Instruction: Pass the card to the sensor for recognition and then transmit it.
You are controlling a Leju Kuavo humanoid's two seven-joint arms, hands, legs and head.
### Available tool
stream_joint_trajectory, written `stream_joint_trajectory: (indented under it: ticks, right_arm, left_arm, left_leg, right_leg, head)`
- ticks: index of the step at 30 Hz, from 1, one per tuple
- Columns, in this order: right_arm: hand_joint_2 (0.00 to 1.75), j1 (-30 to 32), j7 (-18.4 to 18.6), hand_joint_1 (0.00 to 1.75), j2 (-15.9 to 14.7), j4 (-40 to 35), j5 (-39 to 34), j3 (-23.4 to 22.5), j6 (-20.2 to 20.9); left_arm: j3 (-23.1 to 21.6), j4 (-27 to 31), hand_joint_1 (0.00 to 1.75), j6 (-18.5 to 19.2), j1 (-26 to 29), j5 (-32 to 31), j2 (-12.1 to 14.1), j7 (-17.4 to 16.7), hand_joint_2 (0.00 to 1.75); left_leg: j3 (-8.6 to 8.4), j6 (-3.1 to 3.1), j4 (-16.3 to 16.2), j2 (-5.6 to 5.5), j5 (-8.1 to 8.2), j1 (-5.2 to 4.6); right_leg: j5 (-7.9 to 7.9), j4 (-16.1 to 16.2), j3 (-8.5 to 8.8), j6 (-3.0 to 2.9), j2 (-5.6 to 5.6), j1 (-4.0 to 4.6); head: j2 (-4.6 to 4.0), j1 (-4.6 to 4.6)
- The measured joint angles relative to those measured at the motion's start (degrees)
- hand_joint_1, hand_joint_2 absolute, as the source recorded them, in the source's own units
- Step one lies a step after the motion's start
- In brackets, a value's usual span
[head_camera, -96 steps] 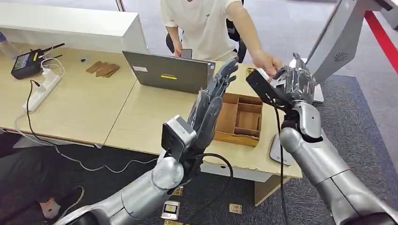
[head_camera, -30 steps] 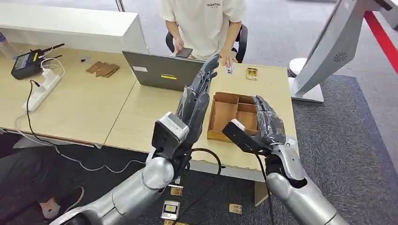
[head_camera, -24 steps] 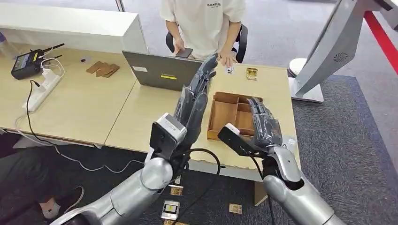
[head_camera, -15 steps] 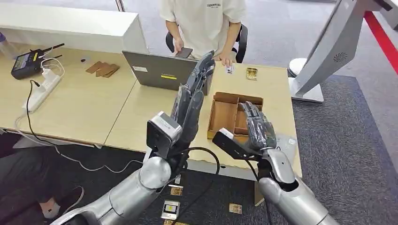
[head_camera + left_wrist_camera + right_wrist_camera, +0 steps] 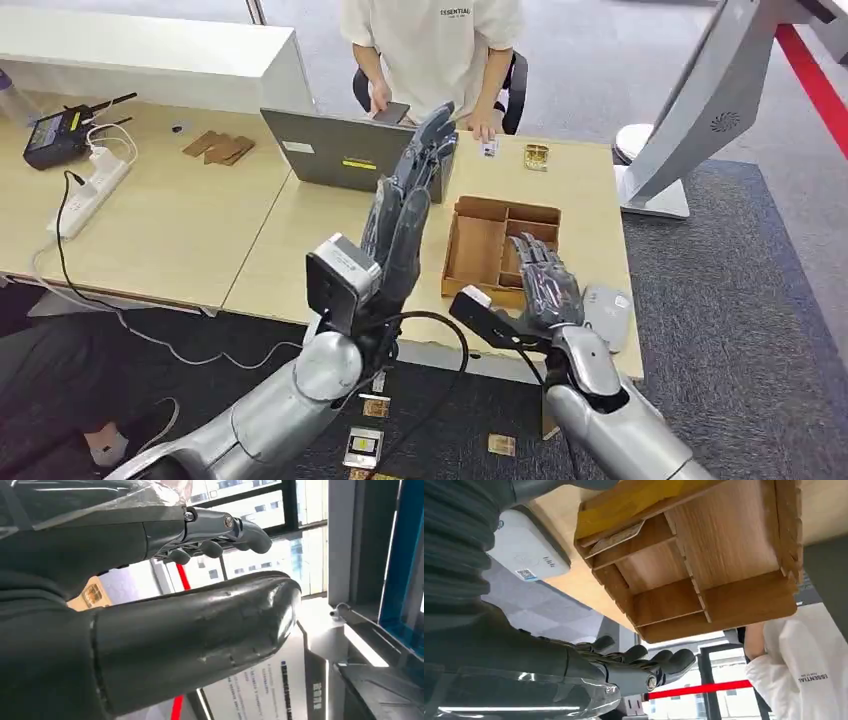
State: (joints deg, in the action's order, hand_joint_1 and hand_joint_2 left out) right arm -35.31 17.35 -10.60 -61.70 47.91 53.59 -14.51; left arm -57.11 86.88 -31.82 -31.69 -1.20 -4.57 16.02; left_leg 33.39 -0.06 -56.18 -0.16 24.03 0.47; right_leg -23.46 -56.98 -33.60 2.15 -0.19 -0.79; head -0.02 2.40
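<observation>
The left hand (image 5: 405, 215) is raised upright over the counter's (image 5: 200, 230) near edge, fingers straight and close together, holding nothing. The right hand (image 5: 545, 290) hangs over the near right corner, fingers extended and empty, between the wooden tray (image 5: 480, 250) and the white sensor (image 5: 607, 315), which lies flat at that corner just beside the tray. In the right wrist view a thin card (image 5: 616, 537) leans in 1 tray (image 5: 704, 575) compartment next to the sensor (image 5: 526, 550); a person (image 5: 435, 45) sits at the far edge behind a laptop (image 5: 345, 150).
</observation>
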Motion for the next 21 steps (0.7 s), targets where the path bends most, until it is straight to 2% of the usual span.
stream_joint_trajectory:
  ticks: [11,16,21]
  right_arm:
    - [1.75,-0.5,-0.2,0.00,1.6,5.6,2.5,0.1,-6.5]
    - [1.75,-1.2,0.4,0.00,2.1,9.2,6.1,-0.7,-12.3]
    - [1.75,-1.8,0.3,0.00,2.4,13.3,6.9,-0.9,-13.6]
  left_arm:
    - [0.0,0.0,0.00,0.8,0.1,0.0,0.0,0.5,0.00]
    - [-0.1,0.0,0.00,2.6,0.4,0.0,-0.4,0.9,0.00]
    - [-0.3,-0.1,0.00,3.2,0.4,0.5,-1.0,1.9,0.00]
  left_leg:
    - [0.00,0.00,0.0,0.00,0.00,0.00]
    - [0.00,0.00,0.0,0.00,0.00,0.00]
    - [0.00,0.00,0.0,0.00,0.00,0.00]
  right_leg:
    - [0.00,0.0,0.00,0.00,0.00,0.00]
    - [0.00,0.0,0.00,0.00,0.00,0.00]
    - [0.00,0.0,0.00,0.00,0.00,-0.01]
  head:
    - [0.00,0.00]
    - [0.00,0.00]
    - [0.00,-0.02]
